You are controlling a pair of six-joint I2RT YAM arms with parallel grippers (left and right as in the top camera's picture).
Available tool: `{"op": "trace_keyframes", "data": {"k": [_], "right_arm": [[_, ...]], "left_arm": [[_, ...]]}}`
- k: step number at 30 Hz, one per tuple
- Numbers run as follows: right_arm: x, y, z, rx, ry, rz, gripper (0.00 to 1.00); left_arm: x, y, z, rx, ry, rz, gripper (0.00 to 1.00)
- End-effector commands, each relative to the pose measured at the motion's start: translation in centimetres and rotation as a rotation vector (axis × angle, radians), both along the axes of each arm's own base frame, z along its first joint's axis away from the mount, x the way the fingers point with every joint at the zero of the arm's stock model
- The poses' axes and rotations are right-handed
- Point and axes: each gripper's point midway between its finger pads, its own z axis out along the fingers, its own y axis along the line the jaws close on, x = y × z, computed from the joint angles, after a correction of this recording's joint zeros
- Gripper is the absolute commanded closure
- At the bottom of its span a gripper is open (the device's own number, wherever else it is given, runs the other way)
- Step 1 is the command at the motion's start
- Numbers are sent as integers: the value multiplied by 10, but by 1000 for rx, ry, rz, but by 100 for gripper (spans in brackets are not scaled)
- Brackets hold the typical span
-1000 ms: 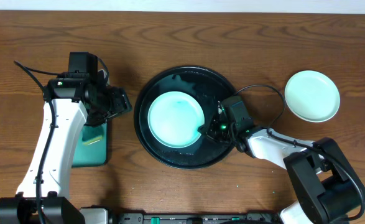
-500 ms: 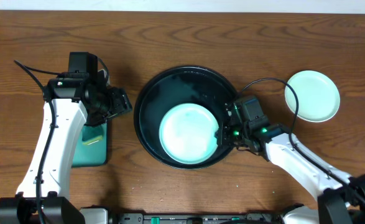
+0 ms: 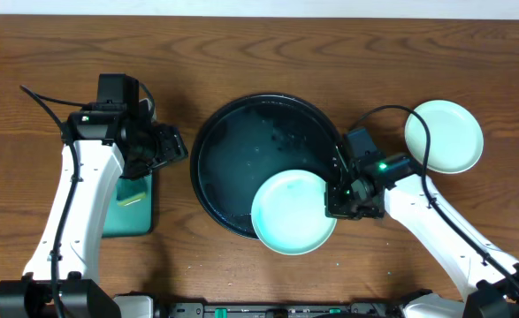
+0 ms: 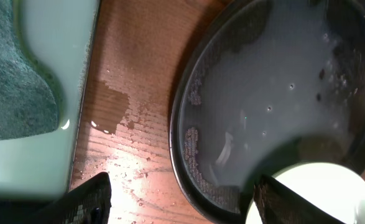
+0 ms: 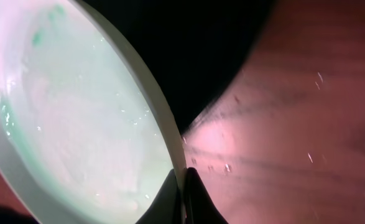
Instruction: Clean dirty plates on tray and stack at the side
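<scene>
The black tray sits mid-table with a wet film on its floor. My right gripper is shut on the right rim of a mint-green plate, which overhangs the tray's lower right rim. In the right wrist view the fingers pinch the plate at its edge, and faint teal smears show on it. A second pale plate lies on the table to the right. My left gripper is open and holds nothing, left of the tray. Its view shows the tray and the plate.
A rectangular teal-green tray with a sponge lies under my left arm. Water spots mark the wood between the two trays. Bare wood lies right of the black tray.
My right gripper has lifted the mint-green plate from the tray's middle toward the lower right, over the rim. The left arm has not moved.
</scene>
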Motion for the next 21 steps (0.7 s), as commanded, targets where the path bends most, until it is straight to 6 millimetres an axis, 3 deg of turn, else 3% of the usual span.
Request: {"op": "trace_keyframes", "data": {"k": [1,7,11,15,21], "right_arm": [[-5,7,15,50,26,2,98],[-43,39,30,286,200,113,99],[-51,52,38,382,233,156,99],[-30,60,38,409,133,178,99],[30,45,25,244,-120,98,99]], "left_arm": [[4,-2,8,-6,-24,-12,26],[4,-2,8,-6,-24,-12,26],[4,-2,8,-6,-24,-12,26],[4,-2,8,-6,-24,-12,25],[4,-2,8,-5,-24,-12,25]]}}
